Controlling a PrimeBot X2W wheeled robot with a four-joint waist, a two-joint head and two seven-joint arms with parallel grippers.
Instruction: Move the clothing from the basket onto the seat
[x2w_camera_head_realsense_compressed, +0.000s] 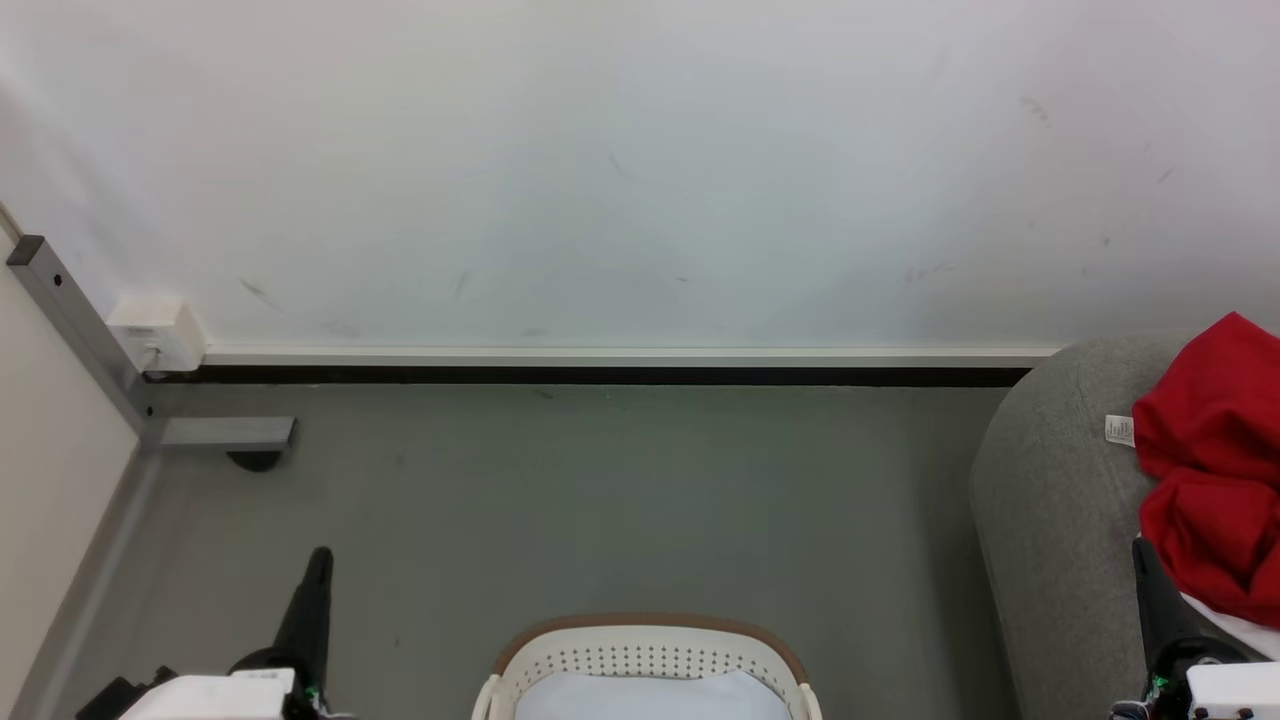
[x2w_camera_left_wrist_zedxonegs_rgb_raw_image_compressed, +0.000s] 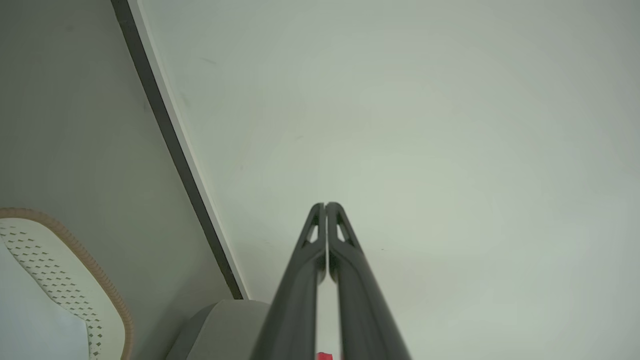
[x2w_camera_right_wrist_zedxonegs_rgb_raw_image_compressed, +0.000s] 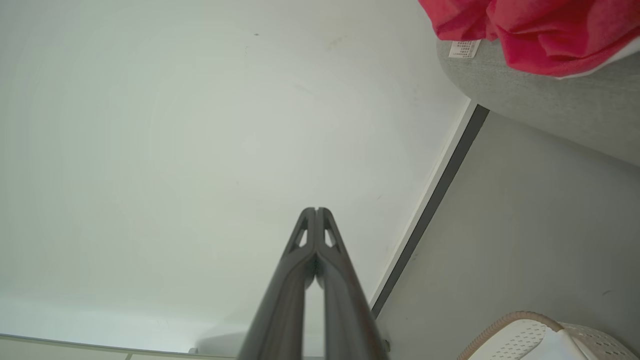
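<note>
While the left gripper (x2w_camera_left_wrist_zedxonegs_rgb_raw_image_compressed: 325, 205) and right gripper (x2w_camera_right_wrist_zedxonegs_rgb_raw_image_compressed: 316, 210) are closed and empty, clothing (x2w_camera_head_realsense_compressed: 1210, 470) lies on the seat (x2w_camera_head_realsense_compressed: 1050, 500) beside the latter.

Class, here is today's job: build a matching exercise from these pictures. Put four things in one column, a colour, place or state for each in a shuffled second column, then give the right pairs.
Column A
1. red clothing
2. basket
3. seat
4. left gripper

Column B
a. fingers closed together
b. cream-white with a brown rim
c. heaped on the seat
d. grey woven upholstery

Pairs: 1-c, 2-b, 3-d, 4-a
</note>
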